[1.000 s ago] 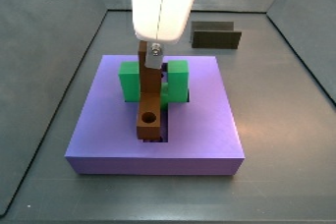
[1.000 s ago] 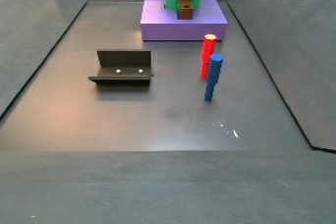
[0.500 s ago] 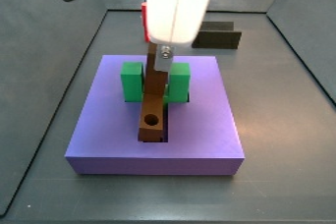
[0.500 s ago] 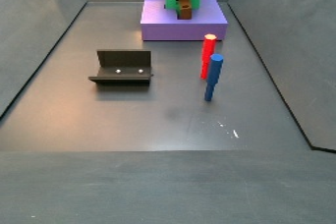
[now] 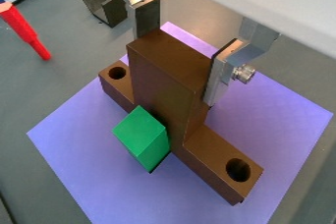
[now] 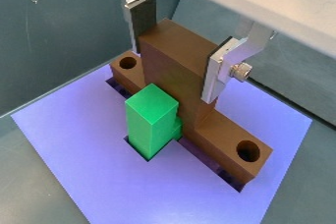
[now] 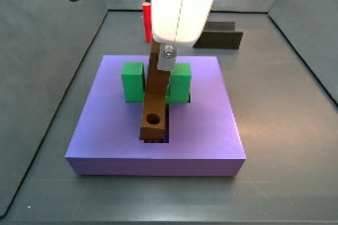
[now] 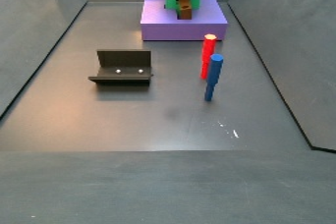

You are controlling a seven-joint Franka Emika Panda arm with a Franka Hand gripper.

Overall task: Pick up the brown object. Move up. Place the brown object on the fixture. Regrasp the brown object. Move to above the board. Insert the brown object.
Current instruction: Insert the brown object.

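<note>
gripper [image 7: 164, 55] shifting a touch sideways over the brown object [image 7: 156, 106], red post [image 7: 146, 20] now peeking out behind the arm

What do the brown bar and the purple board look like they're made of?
Brown object, between the gripper's fingers over the board: probably matte plastic, being evenly coloured, grainless and without glare. Board: likely the same, uniformly purple and dull with crisp edges. Neither is certain.

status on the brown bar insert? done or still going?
Still going: the brown object is over the board slot, running between the green blocks. In hand: the gripper sits just above it, fingers straddling the bar's raised part; contact unclear. Left: line the bar up with the slot, lower it in, then release and retreat. The fixture stands bare.
</note>
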